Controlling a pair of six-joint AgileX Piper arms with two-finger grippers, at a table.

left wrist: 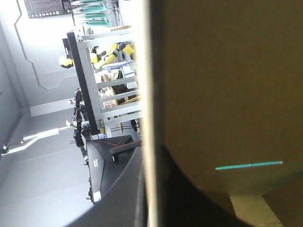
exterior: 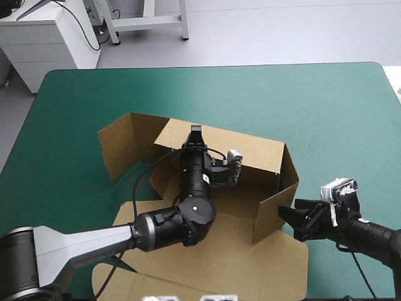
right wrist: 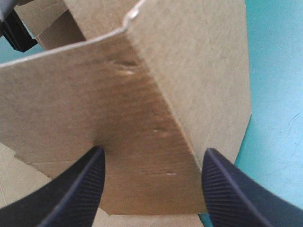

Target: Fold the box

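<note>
box (exterior: 250, 157): creased brown board | left end effector (exterior: 196, 133) pinches it | right end effector (right wrist: 154, 151) apart

The left arm (exterior: 94, 241) is showing a silver-grey link running into glossy black, rounded joints, one of them carrying a small white dot (exterior: 195, 209). The right arm (exterior: 376, 237) is appearing as a plain black tube. The right gripper (right wrist: 151, 158) is showing two broad black fingers (right wrist: 78, 191), tapered like wedges and smooth across their faces.
</note>
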